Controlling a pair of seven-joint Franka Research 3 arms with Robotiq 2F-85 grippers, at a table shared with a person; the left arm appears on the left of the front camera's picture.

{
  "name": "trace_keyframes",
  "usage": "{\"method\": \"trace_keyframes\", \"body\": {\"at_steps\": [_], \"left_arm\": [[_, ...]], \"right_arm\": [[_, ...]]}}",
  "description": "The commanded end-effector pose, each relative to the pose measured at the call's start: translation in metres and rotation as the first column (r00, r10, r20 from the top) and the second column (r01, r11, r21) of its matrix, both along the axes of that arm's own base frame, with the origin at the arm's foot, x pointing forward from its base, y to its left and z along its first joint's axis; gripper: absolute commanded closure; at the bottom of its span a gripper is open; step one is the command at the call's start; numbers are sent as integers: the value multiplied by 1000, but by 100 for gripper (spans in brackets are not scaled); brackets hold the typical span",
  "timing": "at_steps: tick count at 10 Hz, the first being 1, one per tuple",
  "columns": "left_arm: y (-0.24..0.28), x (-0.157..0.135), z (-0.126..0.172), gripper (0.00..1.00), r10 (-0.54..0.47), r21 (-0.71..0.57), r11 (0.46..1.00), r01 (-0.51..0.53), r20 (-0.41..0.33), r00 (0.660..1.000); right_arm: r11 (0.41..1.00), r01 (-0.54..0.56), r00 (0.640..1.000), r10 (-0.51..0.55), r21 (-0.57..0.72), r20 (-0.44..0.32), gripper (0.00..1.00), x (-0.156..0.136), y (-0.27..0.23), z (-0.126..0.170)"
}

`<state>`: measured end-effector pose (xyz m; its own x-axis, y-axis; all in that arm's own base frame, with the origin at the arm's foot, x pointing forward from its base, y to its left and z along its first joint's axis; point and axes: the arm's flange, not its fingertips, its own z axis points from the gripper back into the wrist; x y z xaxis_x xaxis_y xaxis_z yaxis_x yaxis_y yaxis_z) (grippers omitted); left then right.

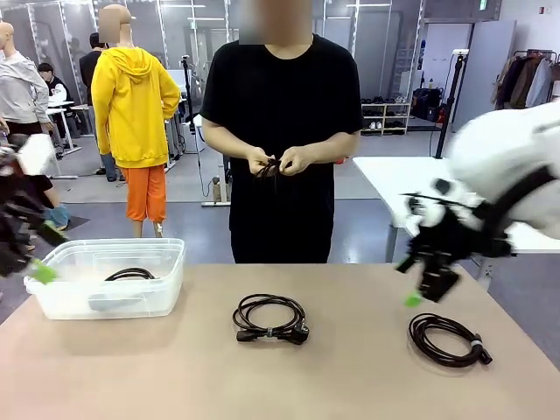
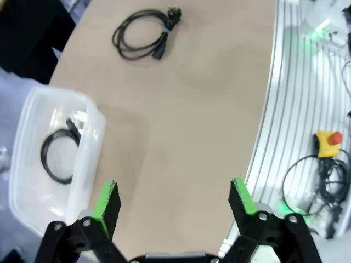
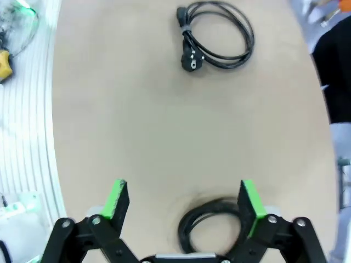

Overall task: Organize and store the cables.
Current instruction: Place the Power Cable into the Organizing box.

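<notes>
Front view: the person's hands (image 1: 296,160) hold a small cable (image 1: 269,167) at the waist. On the table (image 1: 350,385) lie a middle coil (image 1: 270,318) and a right coil (image 1: 446,339). A third coil (image 1: 129,274) sits in the clear bin (image 1: 166,293) at the left. The left gripper (image 1: 45,254) shows blurred beside the bin. The right gripper (image 1: 408,282) hangs just above the right coil.

Left wrist view: the left gripper (image 2: 175,200) is spread wide and empty over bare table beside the bin (image 2: 90,148). The third coil (image 2: 57,156) lies inside the bin, and the middle coil (image 2: 143,35) lies farther off.

Right wrist view: the right gripper (image 3: 184,200) is spread wide and empty. The right coil (image 3: 211,222) lies below it, near its pads.
</notes>
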<state>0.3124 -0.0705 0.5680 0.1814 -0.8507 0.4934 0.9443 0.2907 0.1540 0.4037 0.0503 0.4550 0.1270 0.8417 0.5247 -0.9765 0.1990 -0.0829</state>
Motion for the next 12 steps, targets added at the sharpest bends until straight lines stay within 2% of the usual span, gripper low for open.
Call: {"method": "trace_keyframes", "body": {"at_steps": [1, 2, 4, 5, 6, 8, 9, 10, 12], "left_arm": [[-46, 7, -20, 0, 0, 62, 998, -1, 21, 1000], [-71, 10, -30, 0, -27, 57, 998, 26, 15, 1000], [-115, 7, -57, 0, -70, 82, 994, 68, 15, 997], [-122, 5, -64, 0, -118, 60, 991, 118, 6, 993], [-122, 4, -67, 0, -121, 38, 992, 121, -4, 993], [-116, 4, -66, 0, -91, 51, 995, 90, 34, 995], [-111, 6, -63, 0, -92, 41, 995, 90, 52, 994], [-124, 4, -68, 0, -128, 46, 991, 128, -5, 992], [-124, 4, -68, 0, -128, 46, 991, 128, -5, 992]], "right_arm": [[994, 16, 1000, -17, 104, 6, 0, -28, -59, -6], [985, 27, 999, -33, 171, 32, 0, -40, -95, -11], [930, 31, 993, -71, 367, 95, 0, -80, -171, -33], [887, 11, 991, -73, 461, 116, 0, -96, -196, -47], [861, -1, 986, -84, 509, 143, 0, -108, -211, -59], [851, 43, 980, -138, 524, 144, 0, -109, -220, -69], [892, 72, 989, -121, 447, 82, 0, -90, -208, -71], [850, 50, 979, -144, 525, 141, 0, -111, -240, -55], [850, 50, 979, -144, 525, 141, 0, -111, -240, -55]]}}
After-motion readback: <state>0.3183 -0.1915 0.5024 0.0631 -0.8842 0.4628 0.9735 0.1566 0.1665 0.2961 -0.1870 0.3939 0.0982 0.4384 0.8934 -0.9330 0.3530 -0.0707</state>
